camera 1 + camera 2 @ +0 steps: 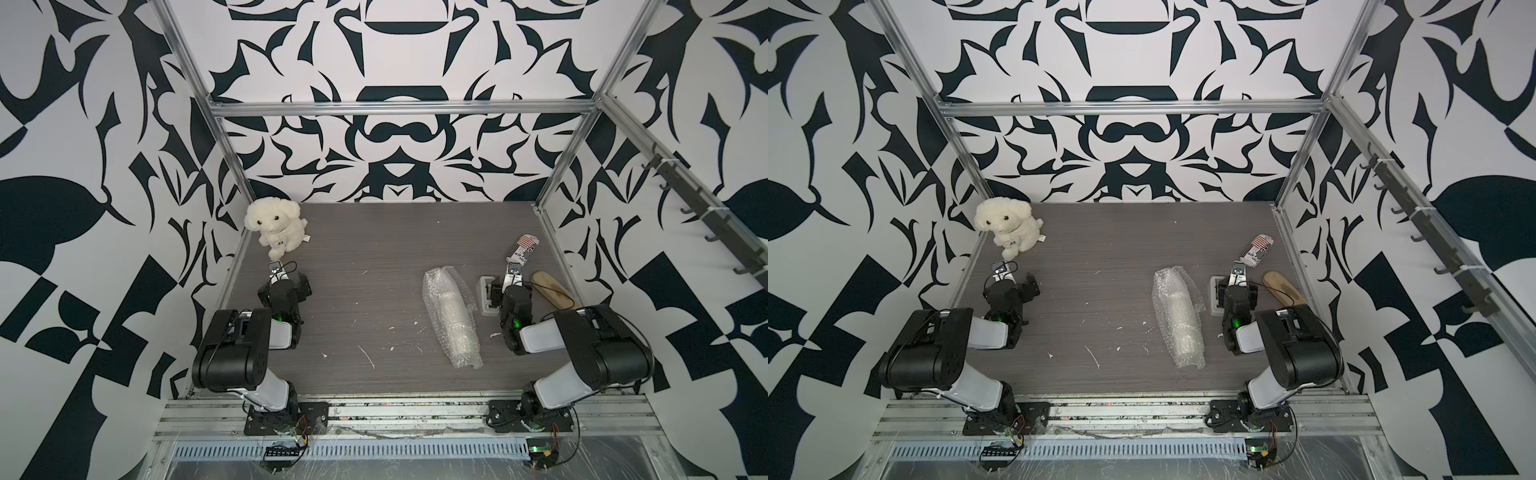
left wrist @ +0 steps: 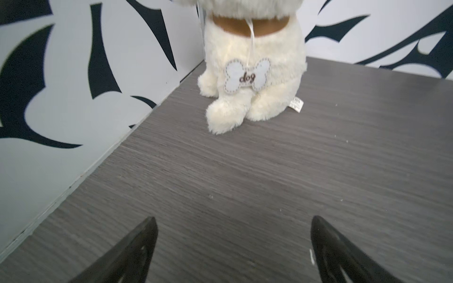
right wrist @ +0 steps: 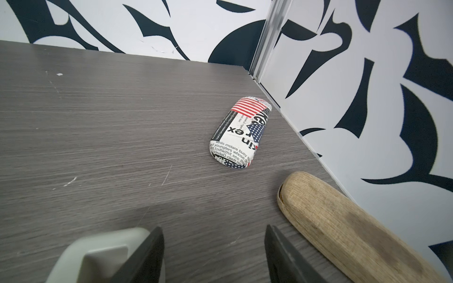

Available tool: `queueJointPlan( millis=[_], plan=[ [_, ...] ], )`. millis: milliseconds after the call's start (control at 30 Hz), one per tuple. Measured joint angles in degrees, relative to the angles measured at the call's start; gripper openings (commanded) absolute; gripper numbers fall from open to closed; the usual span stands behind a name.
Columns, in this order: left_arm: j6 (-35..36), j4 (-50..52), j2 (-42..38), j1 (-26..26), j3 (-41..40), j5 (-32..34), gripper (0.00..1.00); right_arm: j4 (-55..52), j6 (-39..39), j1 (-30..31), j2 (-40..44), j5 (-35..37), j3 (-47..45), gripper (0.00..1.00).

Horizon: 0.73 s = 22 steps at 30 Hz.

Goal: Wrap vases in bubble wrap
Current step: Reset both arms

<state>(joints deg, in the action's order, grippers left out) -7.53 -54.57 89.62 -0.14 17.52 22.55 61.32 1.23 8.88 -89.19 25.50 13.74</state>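
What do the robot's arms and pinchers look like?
The left arm and right arm are made of chunky black joints linked by smooth whitish-grey sleeves. Each has a small green light near the wrist and thin black cables. The left gripper and right gripper each have two dark, pointed fingers.

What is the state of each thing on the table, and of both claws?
bubble wrap: rolled around the vase.
vase: lying on its side.
left claw: open, empty.
right claw: open, empty.
plush dog: sitting upright.
printed case: closed, lying flat.
tan case: closed.
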Motion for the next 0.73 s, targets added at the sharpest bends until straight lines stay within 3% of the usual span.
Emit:
queueJointPlan(
  millis=[100, 133, 167, 300, 733],
  plan=[
    [0.0, 0.7, 0.0, 0.2, 1.8, -0.6, 0.99, -0.9, 0.1, 0.0, 0.0, 0.7, 0.6, 0.70],
    [0.1, 0.4, 0.0, 0.3, 2.1, -0.8, 0.99, -1.8, 0.0, 0.0, 0.0, 1.3, 1.2, 0.81],
    [0.0, 0.4, 0.0, 0.3, 2.4, -0.8, 0.99, -2.6, 0.1, 0.0, 0.0, 2.3, 1.7, 0.99],
    [0.0, 0.4, -0.1, 0.4, 2.5, -1.0, 0.99, -3.7, 0.2, -1.1, 0.3, 6.1, 2.4, 0.99],
    [0.0, 0.4, -0.1, 0.5, 2.5, -1.0, 0.99, -4.3, 0.0, -1.1, 0.2, 6.8, 2.8, 0.99]
  ],
)
